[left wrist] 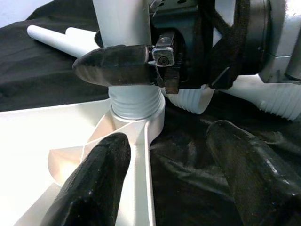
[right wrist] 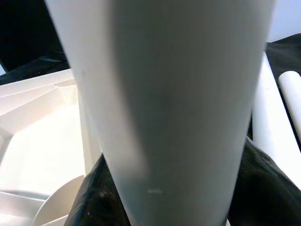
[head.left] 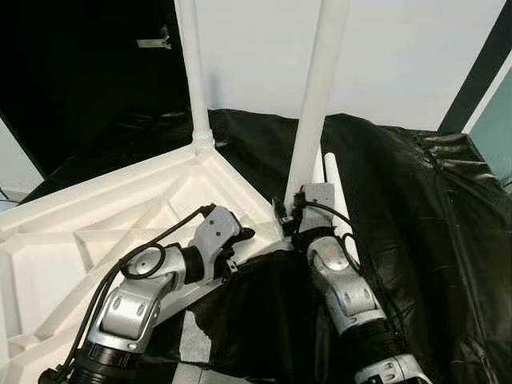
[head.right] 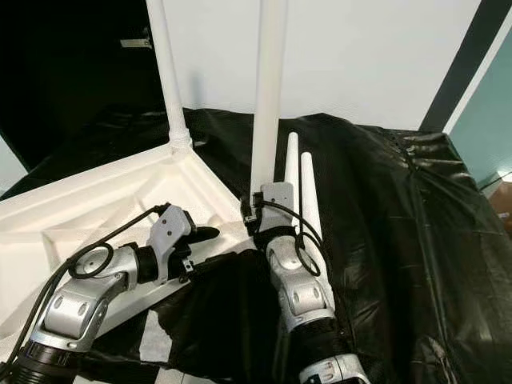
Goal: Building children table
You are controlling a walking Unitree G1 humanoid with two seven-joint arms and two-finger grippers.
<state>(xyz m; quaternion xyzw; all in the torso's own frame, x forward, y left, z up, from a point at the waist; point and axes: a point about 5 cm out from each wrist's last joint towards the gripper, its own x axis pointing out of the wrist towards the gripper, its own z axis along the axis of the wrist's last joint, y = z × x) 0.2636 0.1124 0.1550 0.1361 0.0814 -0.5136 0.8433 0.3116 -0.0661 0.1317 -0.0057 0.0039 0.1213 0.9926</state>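
Observation:
The white tabletop [head.left: 88,216] lies upside down on a black sheet. One white leg [head.left: 192,80] stands upright in its far corner. A second leg [head.left: 316,96] stands at the near corner, its threaded end [left wrist: 136,101] sitting in the corner socket. My right gripper [head.left: 290,216] is shut on this leg low down, with the leg [right wrist: 174,94] between its fingers [right wrist: 94,197]. My left gripper [head.left: 242,234] hovers open just beside that corner, its fingers [left wrist: 94,183] spread apart and holding nothing. Two loose legs [head.right: 298,180] lie side by side on the sheet beyond my right arm.
The black sheet [head.left: 416,216] covers the surface to the right and front, wrinkled. A white wall [head.left: 400,56] rises behind. A black door [head.left: 80,80] lies at the back left, and a teal panel [head.left: 496,128] at the far right.

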